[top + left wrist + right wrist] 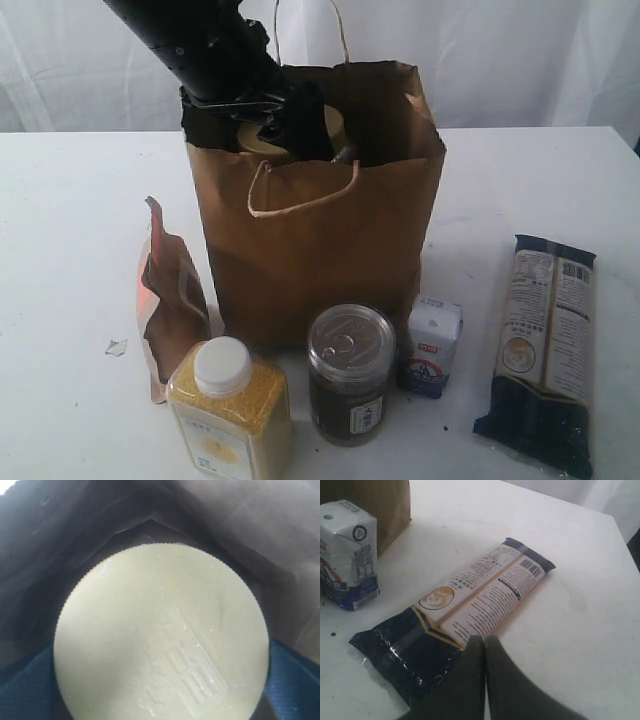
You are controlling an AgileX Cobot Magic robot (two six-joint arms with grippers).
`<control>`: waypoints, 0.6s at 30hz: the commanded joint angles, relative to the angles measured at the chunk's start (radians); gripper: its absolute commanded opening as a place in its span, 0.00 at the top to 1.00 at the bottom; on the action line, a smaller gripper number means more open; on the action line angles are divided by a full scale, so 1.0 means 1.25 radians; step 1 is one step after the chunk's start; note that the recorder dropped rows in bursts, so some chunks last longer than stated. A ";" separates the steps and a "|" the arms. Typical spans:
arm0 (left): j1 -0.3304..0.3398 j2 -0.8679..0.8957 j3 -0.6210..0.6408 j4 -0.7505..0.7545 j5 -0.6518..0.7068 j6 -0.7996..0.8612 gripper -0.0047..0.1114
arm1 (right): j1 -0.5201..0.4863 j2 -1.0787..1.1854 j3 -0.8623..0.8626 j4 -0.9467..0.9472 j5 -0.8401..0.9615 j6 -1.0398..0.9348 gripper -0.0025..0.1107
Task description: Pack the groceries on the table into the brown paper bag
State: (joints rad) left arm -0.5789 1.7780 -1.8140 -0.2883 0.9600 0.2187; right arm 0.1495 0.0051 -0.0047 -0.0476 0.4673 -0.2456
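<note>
The brown paper bag [320, 250] stands upright mid-table. My left gripper [300, 120] reaches down into its mouth. The jar's pale gold lid [160, 635] fills the left wrist view, and the blue fingers [295, 680] stand wide on either side of it. My right gripper [485, 640] is shut and empty, hovering over the dark end of the long noodle packet [470, 605]. In front of the bag stand the brown pouch [170, 300], the white-capped grain bottle [230, 410], the pull-tab can [350, 375] and the white-blue carton [432, 345]. The noodle packet [545, 350] lies at the right.
The white table [80, 200] spreads around the bag, with a small white crumb [116, 347] left of the pouch. The carton [347, 555] sits beside the bag's corner [370, 505], close to the noodle packet. A white curtain hangs behind.
</note>
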 commanded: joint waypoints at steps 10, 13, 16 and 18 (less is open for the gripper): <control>-0.012 -0.020 -0.004 0.059 0.032 -0.036 0.05 | 0.002 -0.004 0.004 -0.001 -0.004 -0.003 0.98; -0.012 -0.027 -0.026 0.031 0.056 -0.043 0.05 | 0.002 -0.004 0.004 -0.001 -0.004 -0.003 0.98; -0.020 -0.032 -0.049 0.068 0.047 -0.046 0.05 | 0.002 -0.004 0.004 -0.001 -0.004 -0.003 0.98; -0.020 -0.035 -0.069 0.068 0.053 -0.046 0.05 | 0.002 -0.004 0.004 -0.001 -0.004 -0.003 0.98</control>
State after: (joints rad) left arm -0.5957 1.7522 -1.8777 -0.2032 1.0067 0.1699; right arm 0.1495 0.0051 -0.0047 -0.0452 0.4673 -0.2456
